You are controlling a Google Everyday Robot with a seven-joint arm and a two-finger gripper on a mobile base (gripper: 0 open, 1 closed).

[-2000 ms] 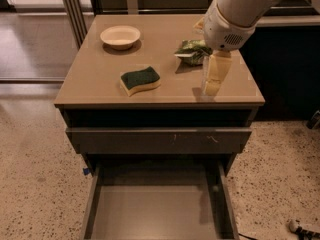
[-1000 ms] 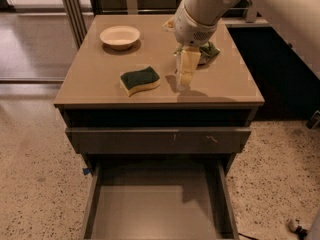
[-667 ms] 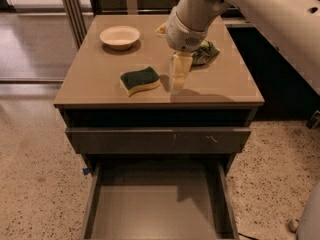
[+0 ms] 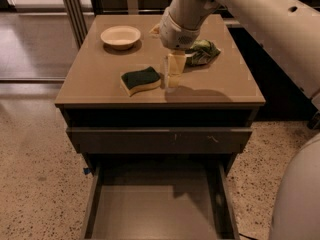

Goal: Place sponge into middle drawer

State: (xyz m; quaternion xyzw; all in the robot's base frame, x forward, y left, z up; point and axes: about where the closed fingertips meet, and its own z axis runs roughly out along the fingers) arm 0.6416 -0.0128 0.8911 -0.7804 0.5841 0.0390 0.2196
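Cream bowl (image 4: 120, 36) back left, green snack bag (image 4: 202, 51) behind the arm, the sponge (image 4: 141, 80) lies on the cabinet top (image 4: 95, 86) above the pulled-out middle drawer (image 4: 155, 216), and the gripper (image 4: 174, 78) hangs just beside the sponge's right edge, its jaws fully open.

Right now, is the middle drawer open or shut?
Open: the middle drawer is pulled out, its bare floor showing. The gripper hangs beside the sponge on the tabletop.
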